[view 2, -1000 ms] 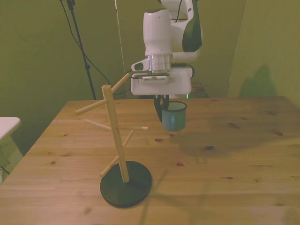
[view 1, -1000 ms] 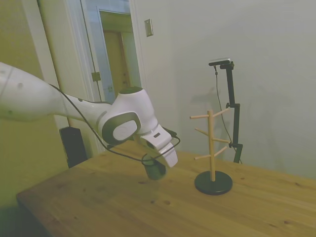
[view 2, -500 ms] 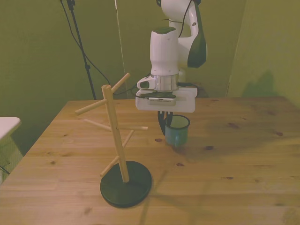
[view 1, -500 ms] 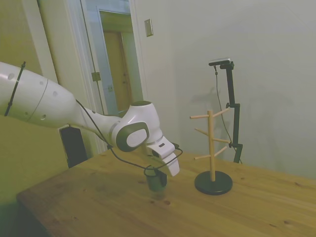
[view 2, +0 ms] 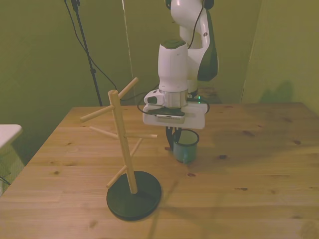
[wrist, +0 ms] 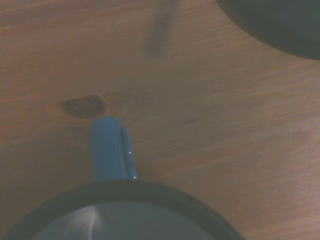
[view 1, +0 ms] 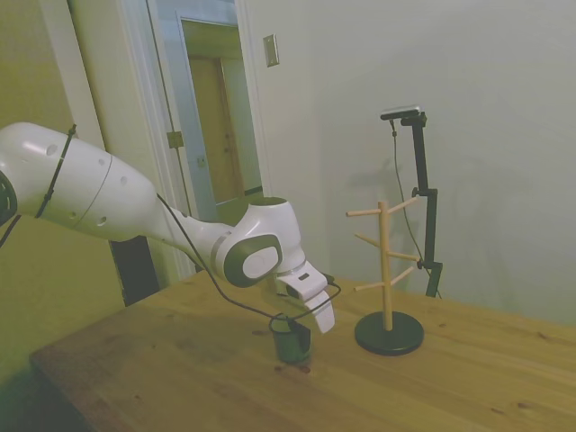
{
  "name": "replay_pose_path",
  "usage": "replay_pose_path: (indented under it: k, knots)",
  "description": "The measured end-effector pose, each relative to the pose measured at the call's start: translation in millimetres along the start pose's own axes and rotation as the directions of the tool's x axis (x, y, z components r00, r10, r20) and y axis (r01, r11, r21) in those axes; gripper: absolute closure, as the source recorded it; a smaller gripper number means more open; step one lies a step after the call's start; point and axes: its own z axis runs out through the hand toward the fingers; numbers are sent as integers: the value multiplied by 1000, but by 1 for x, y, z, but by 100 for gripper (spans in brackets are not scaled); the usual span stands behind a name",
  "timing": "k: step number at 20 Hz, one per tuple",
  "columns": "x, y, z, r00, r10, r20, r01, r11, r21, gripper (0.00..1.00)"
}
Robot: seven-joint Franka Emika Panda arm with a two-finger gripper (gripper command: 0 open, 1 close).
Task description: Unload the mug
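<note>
1. Pale walls and an open doorway (view 1: 211, 108) stand behind a wooden table (view 1: 450, 387) in the side view; neither has changed since a second ago.
2. White and bulky, the robot arm (view 1: 99, 193) reaches over the table from the side view's left. It sits lower and farther out over the boards than a second ago, with the wrist now tipped down close to the surface.
3. On the front view's left stands a wooden mug tree (view 2: 124, 144) on a round dark base (view 2: 133, 195). Its pegs are bare, and it has not moved.
4. Just below the wrist's flat white plate, the gripper (view 2: 175, 141) points straight down. Its dark fingers are closed on the rim of the mug (view 2: 185, 147).
5. A second ago the blue mug hung clear above the table; now it is upright with its bottom at the tabletop, touching or nearly so, on the front view's right of the tree and apart from its base.
6. From the wrist camera, the mug's dark rim (wrist: 125, 192) and blue handle (wrist: 111, 149) show close up, the handle lying over a dark knot (wrist: 82, 106) in the wood.
</note>
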Motion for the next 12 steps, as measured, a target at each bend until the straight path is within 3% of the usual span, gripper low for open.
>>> replay_pose_path:
  k: [3,4,12]
  knots:
    - [-1,0,0,1000,-1,1,1,1000,0,100]
    - [-1,0,0,1000,1,2,-1,1000,1,0]
    - [-2,1,-2,999,-28,42,27,999,18,0]
